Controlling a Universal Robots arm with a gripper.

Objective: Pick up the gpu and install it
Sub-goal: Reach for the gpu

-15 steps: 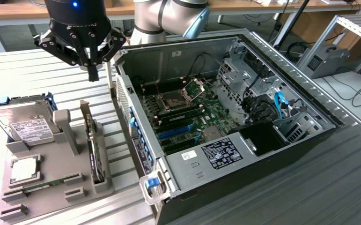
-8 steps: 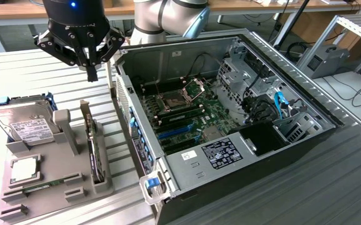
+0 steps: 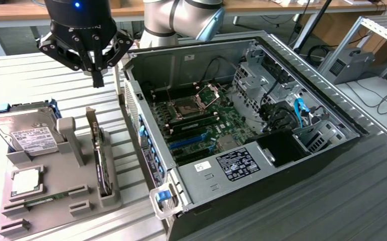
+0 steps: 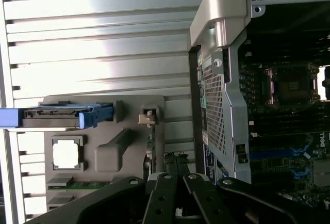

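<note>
The gpu (image 3: 100, 150) stands on its long edge in a slot of the grey holder (image 3: 59, 201), its silver bracket at the far end. The wrist view sees it edge-on as the gpu (image 4: 150, 149), running along the side of the holder (image 4: 103, 111). My gripper (image 3: 98, 80) hangs in the air above the table, past the gpu's bracket end and close to the corner of the open computer case (image 3: 200, 201). Its black fingers are shut together with nothing between them. In the wrist view the gripper (image 4: 175, 159) points down just beside the gpu's edge.
A hard drive (image 3: 24, 133) in a blue frame, a processor (image 3: 24, 181) and a memory stick (image 3: 46, 197) also sit on the holder. The motherboard (image 3: 200, 123) lies inside the case with blue slots (image 3: 185, 143) near its front. The case wall (image 4: 216, 79) rises next to the holder.
</note>
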